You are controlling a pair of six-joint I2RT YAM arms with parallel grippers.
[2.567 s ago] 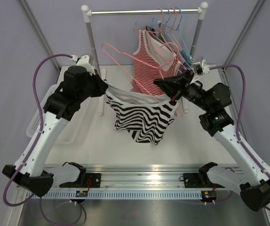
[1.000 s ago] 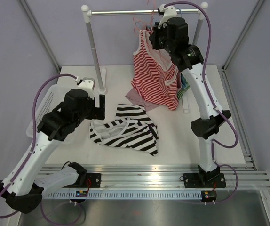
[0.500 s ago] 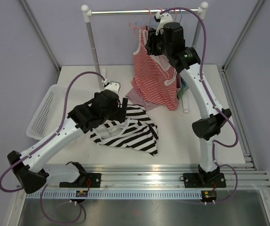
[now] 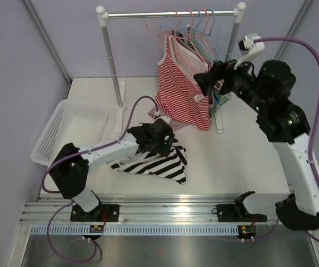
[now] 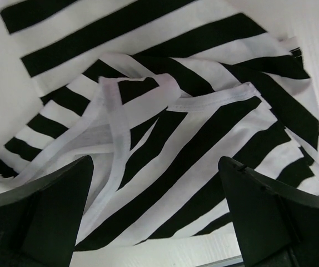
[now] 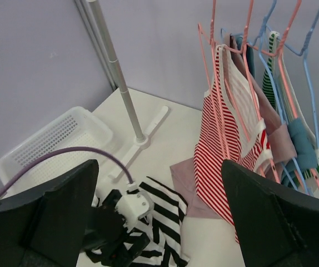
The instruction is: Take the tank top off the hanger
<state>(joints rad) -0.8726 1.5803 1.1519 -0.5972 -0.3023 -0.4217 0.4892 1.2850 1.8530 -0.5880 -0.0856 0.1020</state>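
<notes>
The white table [image 4: 243, 150] carries a rack [image 4: 110, 61] at its far side. The right arm [image 4: 293, 144] is raised high on the right. The left arm [image 4: 101, 151] lies low across the table's front. A white basket [image 4: 65, 130] sits at the left edge. A red top [image 4: 182, 83] hangs from the rack's right end among pink and blue hangers [image 4: 195, 22]. The tank top [image 4: 159, 164], striped black and white, lies crumpled on the table right of the basket, on no hanger. A pink cloth [image 4: 160, 114] lies just behind it.

The left claw [image 5: 154, 167] is spread wide right over the tank top, gripping nothing; whether it touches the cloth is unclear. The right claw [image 6: 158, 167] is also wide open and empty, in the air beside the red top.
</notes>
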